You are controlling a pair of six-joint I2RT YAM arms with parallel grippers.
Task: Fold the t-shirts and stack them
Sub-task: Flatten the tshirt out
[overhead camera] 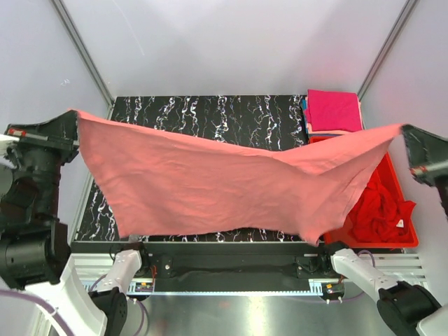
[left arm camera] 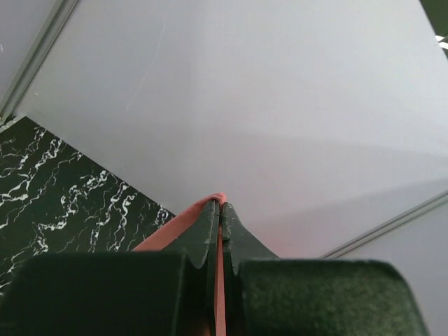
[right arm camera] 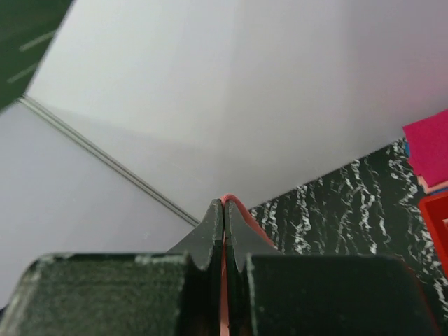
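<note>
Left gripper (overhead camera: 74, 124), jaws pinched tight on one corner of the salmon-pink t-shirt (overhead camera: 210, 185), holds it up at the worktop's (overhead camera: 210, 115) left edge. The shirt hangs spread in the air across the full width, sagging mid-span. Right gripper (overhead camera: 404, 131), jaws clamped on the opposite corner, sits above the red bin (overhead camera: 409, 241); a folded magenta t-shirt (overhead camera: 334, 110) lies at the far right corner.

Bright, even light from above. White glow on far wall (overhead camera: 231, 28). Shine on near metal strip (overhead camera: 259, 311). Top view sharp. Left gripper (left arm camera: 221, 208), right gripper (right arm camera: 224, 205) close up, bit blurry.
</note>
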